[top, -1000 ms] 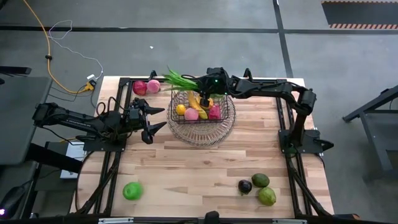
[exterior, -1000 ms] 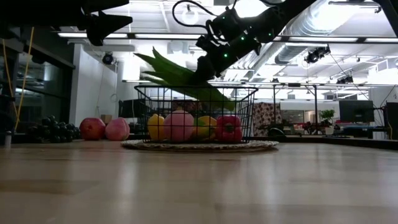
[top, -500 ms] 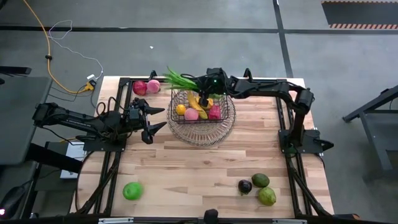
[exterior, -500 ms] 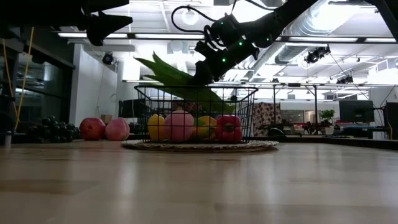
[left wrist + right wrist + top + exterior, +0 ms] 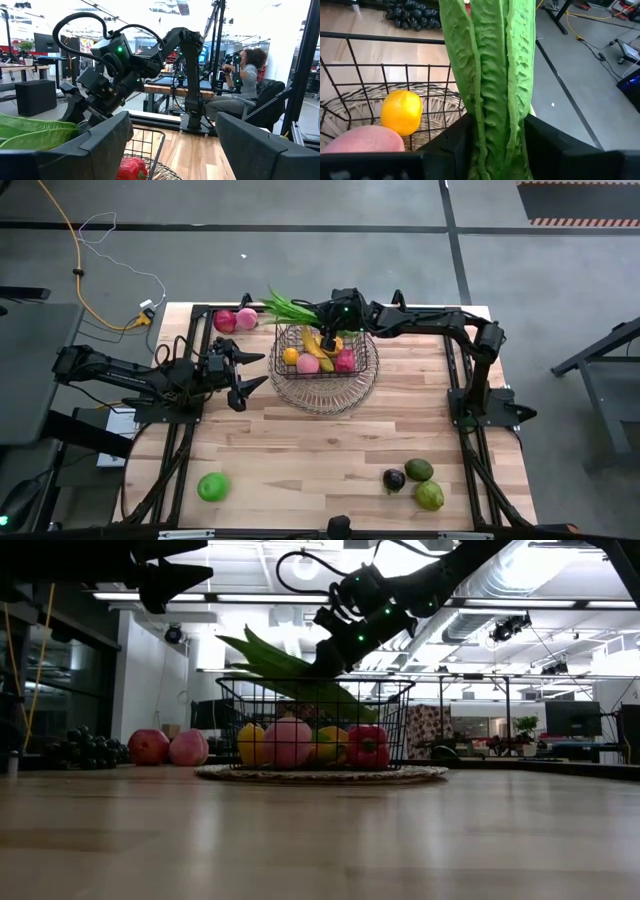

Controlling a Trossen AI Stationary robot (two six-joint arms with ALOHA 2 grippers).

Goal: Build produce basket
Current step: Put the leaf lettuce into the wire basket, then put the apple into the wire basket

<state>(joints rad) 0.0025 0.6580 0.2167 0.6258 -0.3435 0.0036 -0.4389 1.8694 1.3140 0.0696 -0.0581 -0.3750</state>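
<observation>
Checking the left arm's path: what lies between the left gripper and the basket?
In the high view, only bare wooden table lies between the open left gripper and the basket, which sits on a round woven mat.

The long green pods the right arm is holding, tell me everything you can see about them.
The green pods are a bunch of long, flat, ridged bright-green strips. The right gripper is opening around one end; the free ends fan out past the basket rim at the table's far side. They slant down into the basket, over the yellow fruit.
</observation>
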